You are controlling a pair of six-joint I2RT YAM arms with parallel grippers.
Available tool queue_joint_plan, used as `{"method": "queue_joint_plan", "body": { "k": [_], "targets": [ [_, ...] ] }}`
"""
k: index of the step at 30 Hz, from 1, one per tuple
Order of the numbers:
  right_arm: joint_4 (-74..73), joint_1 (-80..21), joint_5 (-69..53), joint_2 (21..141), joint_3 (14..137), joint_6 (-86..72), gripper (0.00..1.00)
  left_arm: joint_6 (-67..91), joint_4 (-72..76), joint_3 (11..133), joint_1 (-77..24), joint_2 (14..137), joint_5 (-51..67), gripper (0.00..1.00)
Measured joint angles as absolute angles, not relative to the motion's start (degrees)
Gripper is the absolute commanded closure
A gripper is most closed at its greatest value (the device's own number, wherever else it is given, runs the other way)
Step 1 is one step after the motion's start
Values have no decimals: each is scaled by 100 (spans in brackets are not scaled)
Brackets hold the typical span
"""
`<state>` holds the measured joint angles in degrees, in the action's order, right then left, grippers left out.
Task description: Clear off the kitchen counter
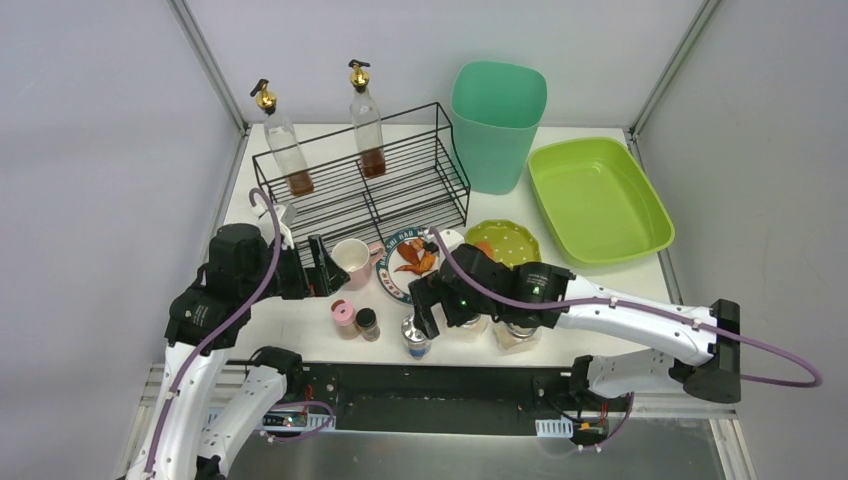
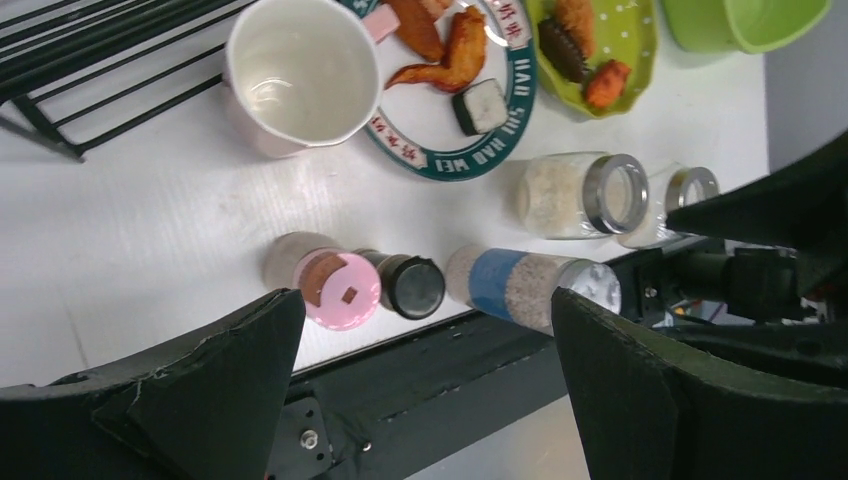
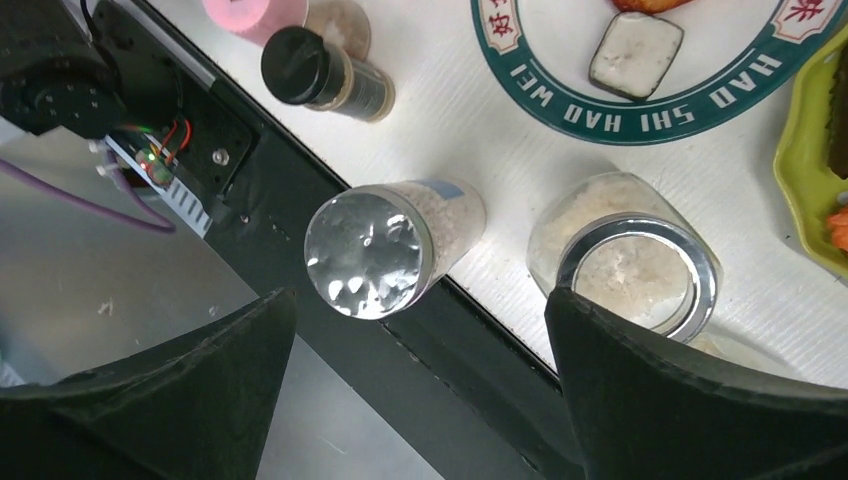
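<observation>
The white kitchen counter (image 1: 300, 338) fills the view and is crowded with items. At the left, the left gripper (image 1: 322, 266) has its fingers wide apart and empty. A pink mug (image 1: 350, 258) stands just to its right, and the black wire rack (image 1: 360, 200) is close behind. The right gripper (image 3: 420, 320), fingers also spread and holding nothing, hovers over a silver-capped shaker (image 3: 370, 255) at the near edge. A metal-rimmed glass jar (image 3: 635, 262) crowds its right side. A pink-capped shaker (image 1: 344, 318) and a black-lidded jar (image 1: 368, 323) stand to the left. A plate of chicken wings (image 1: 410, 262) lies just beyond.
</observation>
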<state>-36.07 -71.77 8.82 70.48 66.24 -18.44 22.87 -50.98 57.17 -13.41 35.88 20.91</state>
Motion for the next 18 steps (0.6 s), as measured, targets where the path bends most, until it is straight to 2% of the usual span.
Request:
{"method": "queue_joint_plan", "body": {
  "k": [11, 18],
  "targets": [
    [-3625, -7861, 1288, 7940, 7131, -1752, 1, 2311, -5339, 5690, -1341, 2923, 707, 1],
    [-3835, -8103, 1809, 8606, 7502, -1796, 1, 2416, -5258, 5435, -1341, 2814, 259, 1]
  ]
}}
